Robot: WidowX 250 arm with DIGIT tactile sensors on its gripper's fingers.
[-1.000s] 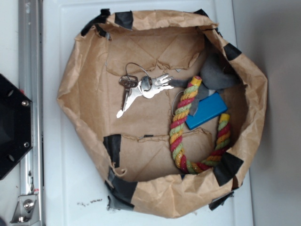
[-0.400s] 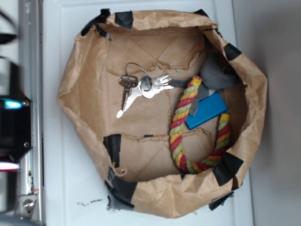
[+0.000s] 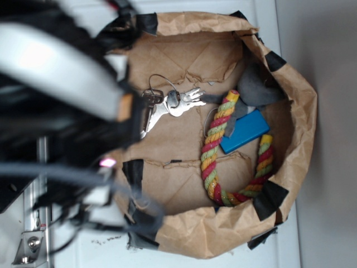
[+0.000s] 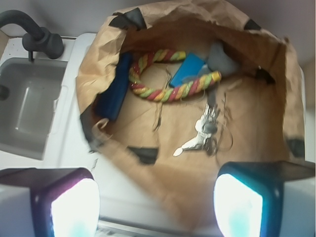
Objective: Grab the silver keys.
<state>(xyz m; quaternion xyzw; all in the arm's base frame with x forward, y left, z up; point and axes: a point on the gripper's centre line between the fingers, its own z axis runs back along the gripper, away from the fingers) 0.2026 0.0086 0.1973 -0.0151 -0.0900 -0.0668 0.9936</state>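
Observation:
The silver keys [image 3: 170, 103] lie on the floor of a brown paper basket [image 3: 290, 84], left of centre, on a thin wire ring. In the wrist view the silver keys [image 4: 202, 133] lie ahead of my gripper [image 4: 157, 205], past the basket's near wall. The gripper is open, its two lit fingers far apart with nothing between them. In the exterior view the blurred dark arm [image 3: 61, 100] covers the left side, and the fingertips there are hidden.
A red-yellow-green twisted rope [image 3: 215, 151] and a blue rectangular block [image 3: 244, 131] lie right of the keys, with a grey cloth [image 3: 256, 86] behind them. Black tape patches [image 3: 134, 173] dot the basket. A sink [image 4: 29, 108] with a black faucet [image 4: 37, 34] shows at the wrist view's left.
The arm has swept in from the left and now covers the basket's left wall in the exterior view. The keys, rope and block have not moved.

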